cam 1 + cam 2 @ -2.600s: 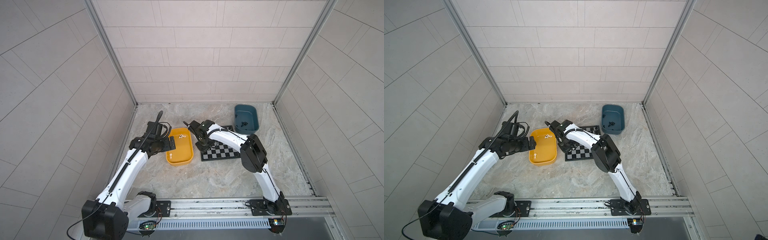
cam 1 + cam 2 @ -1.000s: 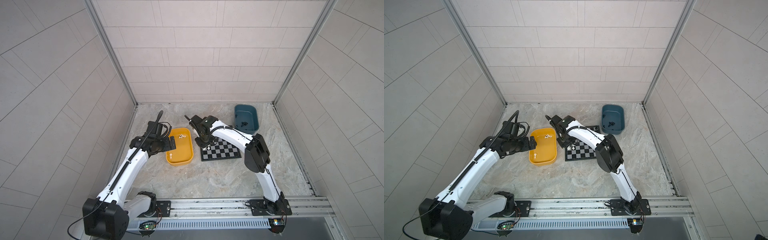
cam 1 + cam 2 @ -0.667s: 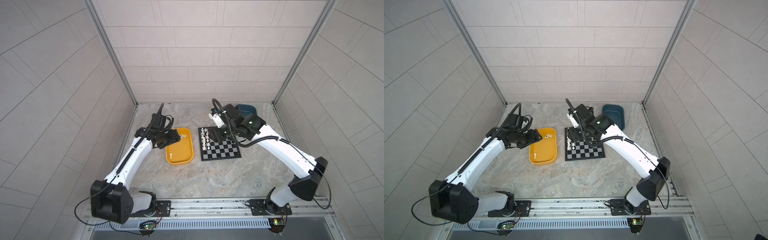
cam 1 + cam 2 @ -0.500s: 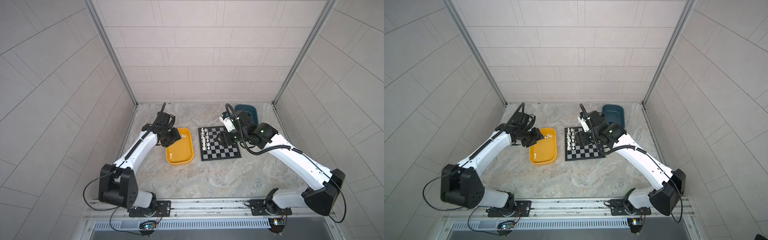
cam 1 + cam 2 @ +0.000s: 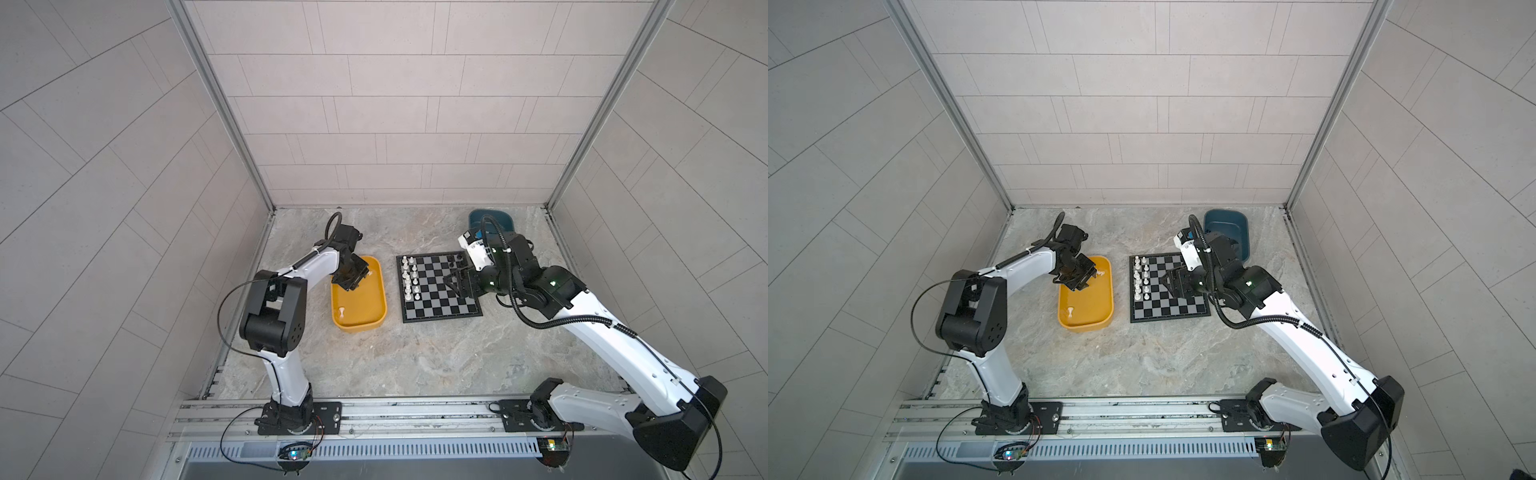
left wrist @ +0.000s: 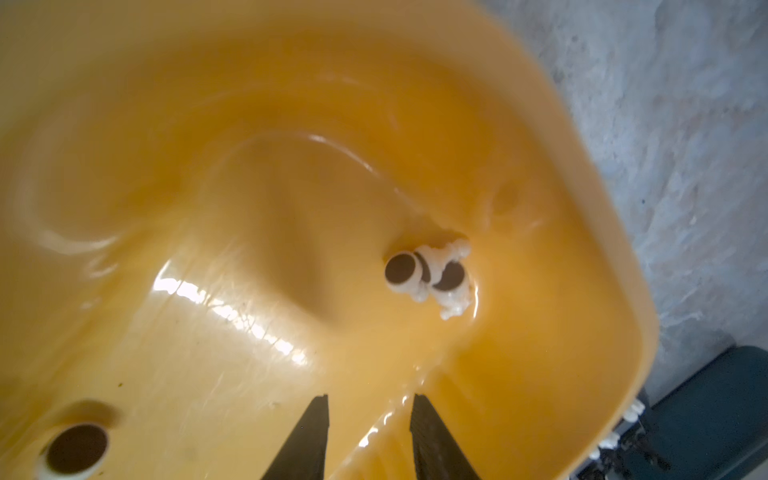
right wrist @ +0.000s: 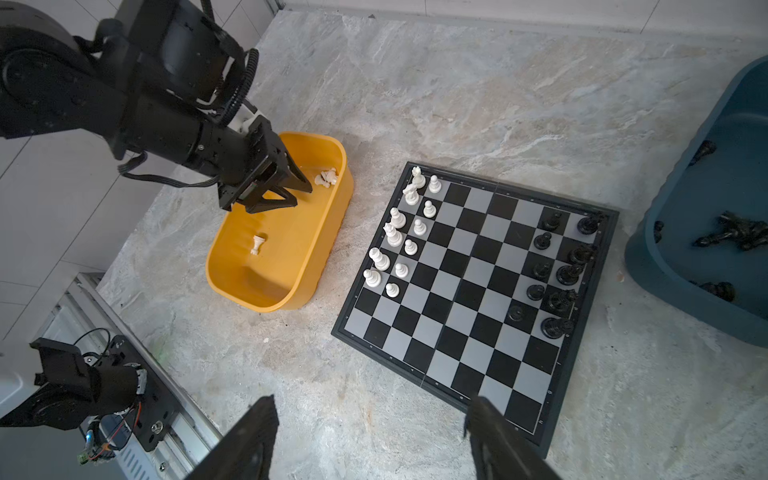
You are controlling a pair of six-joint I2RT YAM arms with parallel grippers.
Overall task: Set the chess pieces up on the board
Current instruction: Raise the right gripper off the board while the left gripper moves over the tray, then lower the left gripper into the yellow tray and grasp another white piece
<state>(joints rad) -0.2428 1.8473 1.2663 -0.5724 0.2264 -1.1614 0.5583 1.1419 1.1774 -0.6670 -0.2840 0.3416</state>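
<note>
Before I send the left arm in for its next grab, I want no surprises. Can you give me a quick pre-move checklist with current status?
1. Left gripper empty: ok. The jaws stand partly apart with nothing between them.
2. Target ahead: ok. Three white pieces lie in a corner of the yellow tray, beyond the fingertips.
3. Pieces can be taken singly: cannot tell. The three touch each other.
4. Right gripper out of the way: ok. It is open, empty and away from the tray.
5. Free white squares on the board: ok. Both white rows are bare at the end nearer the robot's bases.
6. Placed white chessmen upright: ok.
</note>
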